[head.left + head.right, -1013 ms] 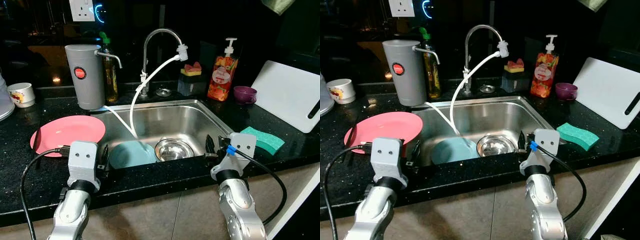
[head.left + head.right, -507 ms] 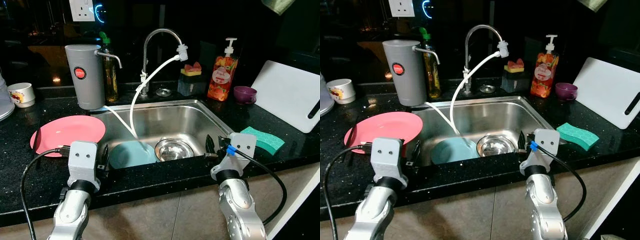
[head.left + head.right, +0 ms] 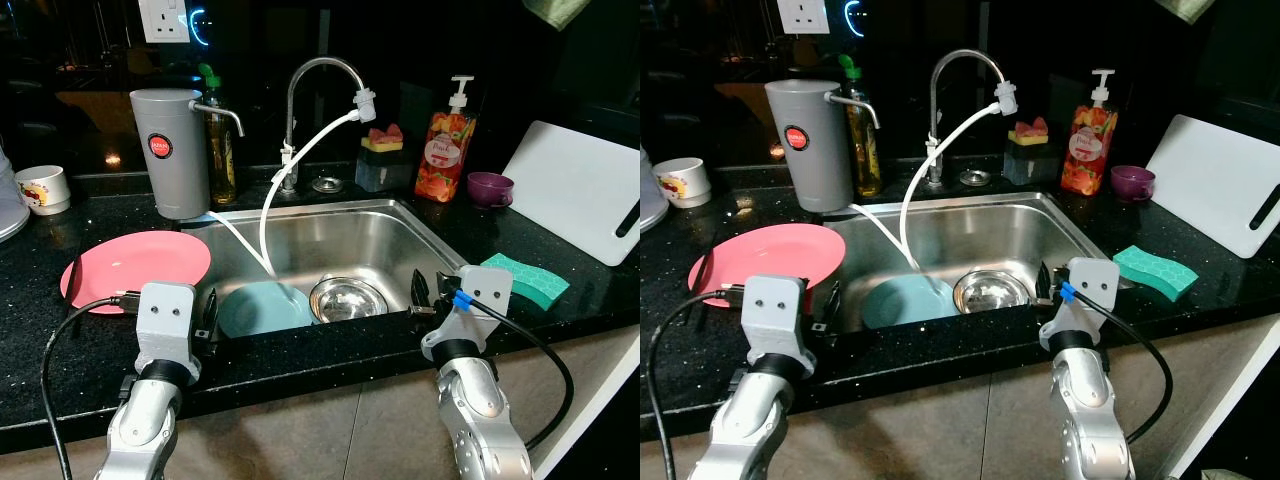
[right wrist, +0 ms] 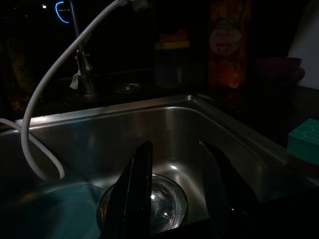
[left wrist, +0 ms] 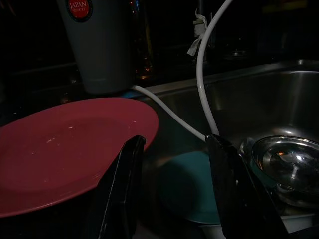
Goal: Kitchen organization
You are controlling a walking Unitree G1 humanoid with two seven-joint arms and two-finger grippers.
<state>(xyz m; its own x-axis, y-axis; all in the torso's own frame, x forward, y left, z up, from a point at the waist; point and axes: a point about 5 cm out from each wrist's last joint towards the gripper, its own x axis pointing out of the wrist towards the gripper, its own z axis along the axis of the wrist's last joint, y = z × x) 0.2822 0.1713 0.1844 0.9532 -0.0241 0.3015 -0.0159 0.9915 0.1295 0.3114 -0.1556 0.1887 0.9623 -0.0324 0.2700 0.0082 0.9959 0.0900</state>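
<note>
A steel sink [image 3: 420,222] holds a teal plate [image 3: 262,308] and a steel bowl [image 3: 348,298] side by side at its near end. On the black counter left of the sink lies a pink plate [image 3: 135,266]. My left gripper [image 3: 208,322] hovers open over the sink's near left corner, between the pink plate [image 5: 60,144] and the teal plate [image 5: 192,186]. Over the sink's near right edge my right gripper [image 3: 428,290] stands open, with the bowl [image 4: 167,201] showing between its fingers. Neither gripper holds anything.
A tap [image 3: 320,80] with a white hose [image 3: 290,165] stands behind the sink. Also there: a grey water filter [image 3: 172,150], an oil bottle [image 3: 220,140], a soap bottle [image 3: 445,145], a purple cup [image 3: 489,188]. A green sponge [image 3: 528,280] and white board [image 3: 580,190] lie right; a mug [image 3: 44,188] left.
</note>
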